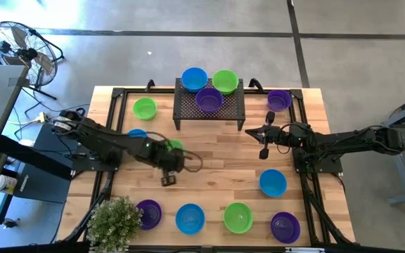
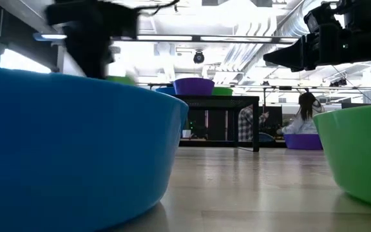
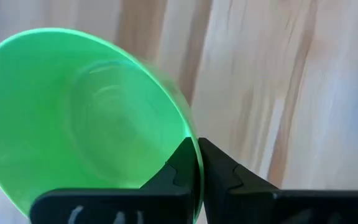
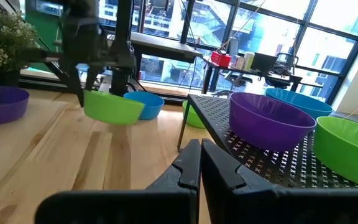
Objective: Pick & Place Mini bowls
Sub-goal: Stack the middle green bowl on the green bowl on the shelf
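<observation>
On the rack, three bowls are sitting while the left gripper, pinching a green bowl, is carrying it over the table; right gripper closed, empty.

No readable text, labels, brand names, numbers or signs appeared in any view. Faint pale scrawl-like marks sat on the dark body of the left gripper in the left wrist view, but they could not be read as letters. The small items on a far desk in the right wrist view were too small to read.
</observation>
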Motion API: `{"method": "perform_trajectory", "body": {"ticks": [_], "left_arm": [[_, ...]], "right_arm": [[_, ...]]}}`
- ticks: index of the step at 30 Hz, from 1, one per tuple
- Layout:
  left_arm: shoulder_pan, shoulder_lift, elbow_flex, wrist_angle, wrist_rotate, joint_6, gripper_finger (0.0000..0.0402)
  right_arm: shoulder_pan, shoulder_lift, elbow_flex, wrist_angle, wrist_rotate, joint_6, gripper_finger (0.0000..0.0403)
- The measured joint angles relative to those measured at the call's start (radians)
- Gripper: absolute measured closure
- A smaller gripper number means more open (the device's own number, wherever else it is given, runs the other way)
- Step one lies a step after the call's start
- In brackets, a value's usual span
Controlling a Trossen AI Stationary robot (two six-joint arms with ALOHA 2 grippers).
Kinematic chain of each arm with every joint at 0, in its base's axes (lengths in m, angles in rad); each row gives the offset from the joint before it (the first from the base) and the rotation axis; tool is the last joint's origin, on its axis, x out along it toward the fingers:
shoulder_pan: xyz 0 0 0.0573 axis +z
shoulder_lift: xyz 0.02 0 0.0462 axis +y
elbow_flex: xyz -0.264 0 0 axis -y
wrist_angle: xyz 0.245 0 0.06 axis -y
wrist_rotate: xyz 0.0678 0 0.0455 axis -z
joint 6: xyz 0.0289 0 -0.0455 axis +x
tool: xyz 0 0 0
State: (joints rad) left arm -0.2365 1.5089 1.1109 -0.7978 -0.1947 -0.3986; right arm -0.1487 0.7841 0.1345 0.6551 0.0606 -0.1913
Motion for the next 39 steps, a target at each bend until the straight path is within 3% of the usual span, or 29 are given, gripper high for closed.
{"method": "perform_trajectory", "body": {"ticks": [5,15,30,39], "left_arm": [[0.084,0.006,0.011,0.208,0.021,0.138,0.0399],[0.172,0.173,0.011,0.516,0.099,0.335,0.0400],[0.230,0.294,0.011,0.667,0.133,0.365,0.0400],[0.230,0.298,0.010,0.689,0.154,0.361,0.0386]], "right_arm": [[0.000,0.000,0.000,0.000,0.000,0.006,0.0402],[0.000,0.000,0.001,0.001,0.000,0.007,0.0402],[0.000,0.000,0.001,-0.002,0.011,0.000,0.0402],[0.000,0.000,0.001,-0.003,0.011,0.000,0.0401]]}}
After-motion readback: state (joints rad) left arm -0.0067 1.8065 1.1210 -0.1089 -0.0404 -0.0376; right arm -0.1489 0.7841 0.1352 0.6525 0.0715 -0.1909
